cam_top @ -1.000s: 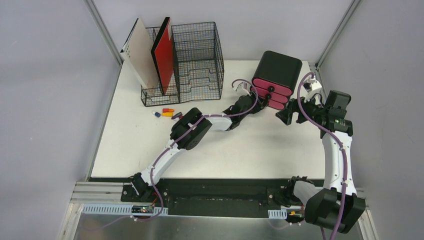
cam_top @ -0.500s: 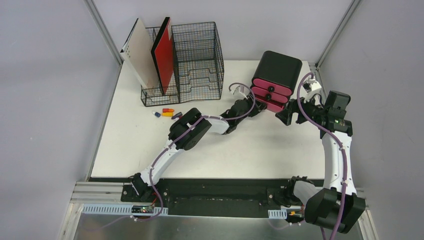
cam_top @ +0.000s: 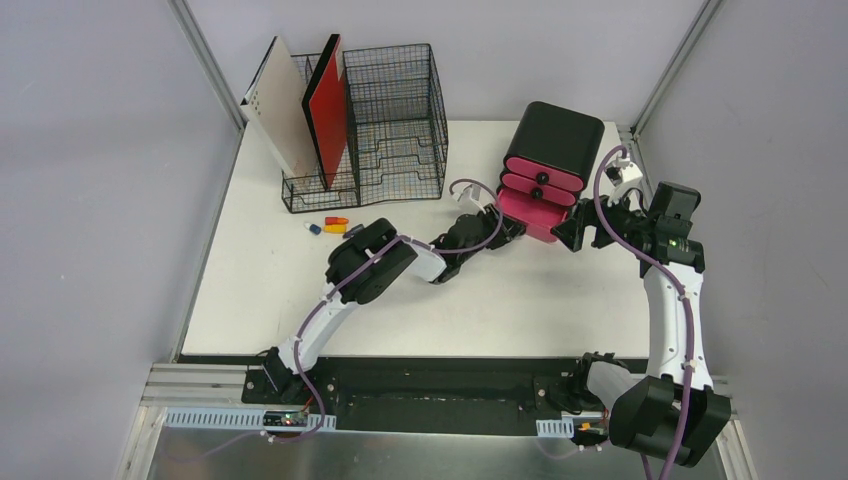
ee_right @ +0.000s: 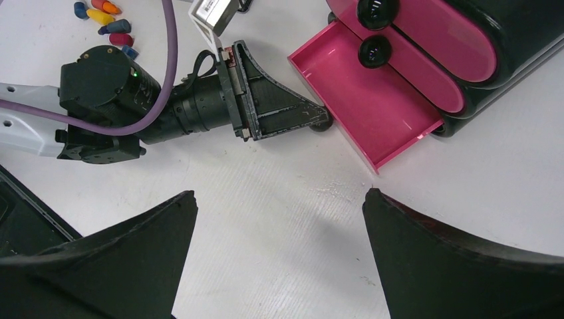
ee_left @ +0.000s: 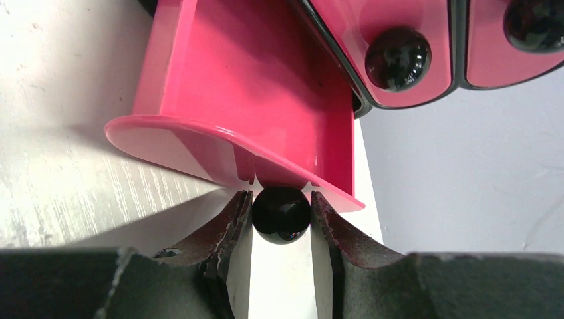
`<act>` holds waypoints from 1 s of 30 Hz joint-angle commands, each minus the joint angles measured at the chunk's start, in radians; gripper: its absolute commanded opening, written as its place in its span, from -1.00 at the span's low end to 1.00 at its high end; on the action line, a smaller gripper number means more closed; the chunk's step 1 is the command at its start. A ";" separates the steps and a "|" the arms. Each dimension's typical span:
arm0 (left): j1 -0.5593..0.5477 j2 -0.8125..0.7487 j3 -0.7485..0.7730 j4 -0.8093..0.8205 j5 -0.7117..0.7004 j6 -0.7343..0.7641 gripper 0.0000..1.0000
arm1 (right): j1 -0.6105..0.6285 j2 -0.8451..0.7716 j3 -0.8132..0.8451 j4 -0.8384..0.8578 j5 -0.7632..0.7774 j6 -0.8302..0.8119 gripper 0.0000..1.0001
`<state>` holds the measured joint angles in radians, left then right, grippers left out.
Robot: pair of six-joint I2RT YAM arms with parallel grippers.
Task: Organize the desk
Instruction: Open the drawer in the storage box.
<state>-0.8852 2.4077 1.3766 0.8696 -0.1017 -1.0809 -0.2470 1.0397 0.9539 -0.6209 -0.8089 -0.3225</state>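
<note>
One step under way, most left: pinches the bottom drawer (ee_right: 379, 113) by its knob (ee_left: 281, 214) in the left gripper (ee_right: 324, 121), drawer partly out of the black box (cam_top: 555, 135) at far right of the desk (cam_top: 300, 300), empty. Holds the right gripper (ee_right: 279, 196) spread wide just beside. Leaves small coloured items (cam_top: 335, 224) loose before the wire-mesh organizer (cam_top: 395, 120), left arm (cam_top: 370, 262) between them and drawer.

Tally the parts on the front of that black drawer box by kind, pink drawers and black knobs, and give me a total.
Pink drawers: 3, with the bottom drawer pulled out
Black knobs: 3, with the bottom knob gripped by the left gripper
Total: 6
</note>
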 commanded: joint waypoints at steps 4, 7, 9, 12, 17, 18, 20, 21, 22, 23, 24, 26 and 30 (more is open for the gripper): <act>-0.007 -0.089 -0.090 0.032 -0.027 0.067 -1.00 | -0.006 -0.009 0.002 0.042 -0.030 0.002 0.98; -0.010 -0.096 -0.100 0.032 -0.026 0.067 -1.00 | -0.006 -0.009 0.002 0.042 -0.030 0.002 0.98; -0.011 -0.099 -0.107 0.032 -0.026 0.068 -1.00 | -0.006 -0.009 0.000 0.041 -0.030 0.002 0.98; -0.013 -0.105 -0.115 0.029 -0.027 0.069 -1.00 | -0.006 -0.009 0.000 0.041 -0.030 0.002 0.98; -0.013 -0.120 -0.135 0.030 -0.029 0.071 -1.00 | -0.006 -0.010 0.000 0.042 -0.030 0.002 0.98; -0.014 -0.121 -0.137 0.031 -0.028 0.072 -1.00 | -0.006 -0.010 0.000 0.041 -0.029 0.001 0.98; -0.013 -0.124 -0.139 0.031 -0.026 0.072 -1.00 | -0.006 -0.010 0.001 0.042 -0.030 0.000 0.98; -0.014 -0.126 -0.142 0.031 -0.025 0.071 -1.00 | -0.006 -0.011 0.001 0.043 -0.030 0.000 0.98; -0.014 -0.128 -0.144 0.032 -0.026 0.072 -1.00 | -0.006 -0.011 0.001 0.041 -0.031 0.000 0.98; -0.012 -0.130 -0.149 0.033 -0.025 0.070 -1.00 | -0.006 -0.011 0.000 0.042 -0.032 0.000 0.98; -0.014 -0.130 -0.152 0.035 -0.025 0.070 -1.00 | -0.006 -0.011 0.000 0.042 -0.032 0.000 0.98; -0.014 -0.131 -0.160 0.040 -0.023 0.066 -1.00 | -0.006 -0.011 0.000 0.042 -0.032 0.000 0.98; -0.015 -0.134 -0.179 0.060 -0.022 0.057 -1.00 | -0.006 -0.012 0.001 0.042 -0.030 0.000 0.98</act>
<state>-0.9039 2.3260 1.2270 0.9154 -0.1017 -1.0363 -0.2470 1.0397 0.9535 -0.6182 -0.8169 -0.3229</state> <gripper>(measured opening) 0.311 0.991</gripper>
